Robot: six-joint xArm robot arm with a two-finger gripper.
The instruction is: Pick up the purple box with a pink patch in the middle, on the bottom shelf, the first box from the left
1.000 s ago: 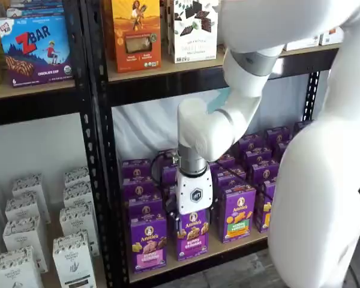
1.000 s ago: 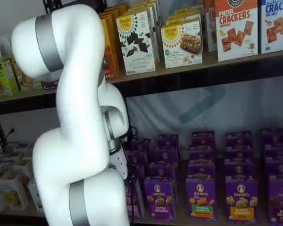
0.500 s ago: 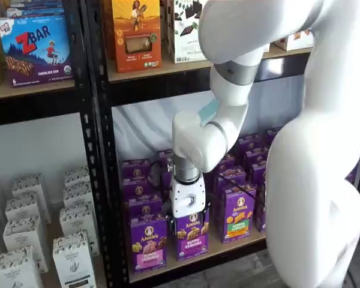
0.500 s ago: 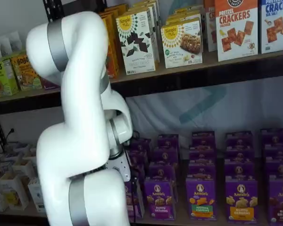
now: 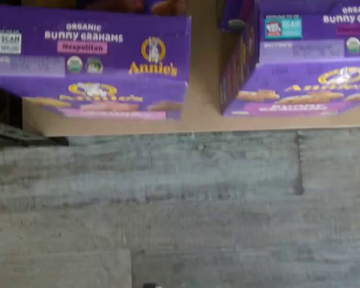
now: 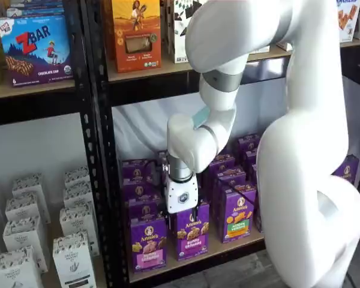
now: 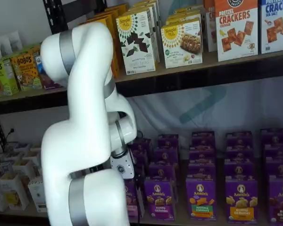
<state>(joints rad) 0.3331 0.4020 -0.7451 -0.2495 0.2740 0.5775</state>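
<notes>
The purple box [image 6: 148,243] with its pink band stands at the left end of the front row on the bottom shelf [image 6: 198,257]. In a shelf view my gripper [image 6: 183,220] hangs a little right of and above it, in front of the neighbouring purple box [image 6: 191,234]. Its black fingers stand apart with nothing between them, so it is open. In the wrist view I look down on the purple box [image 5: 96,60], marked with a pink "Neapolitan" label, beside its neighbour [image 5: 300,60] at the tan shelf edge [image 5: 204,123].
More purple boxes [image 7: 200,197] fill rows behind and to the right. A black perforated upright [image 6: 102,180] stands just left of the box. White cartons [image 6: 72,252] fill the adjoining bay. The shelf above carries taller boxes [image 6: 136,33]. Grey floor [image 5: 180,204] lies below.
The arm has swung left, carrying the gripper left along the front row toward the leftmost box. The fingers stay apart.
</notes>
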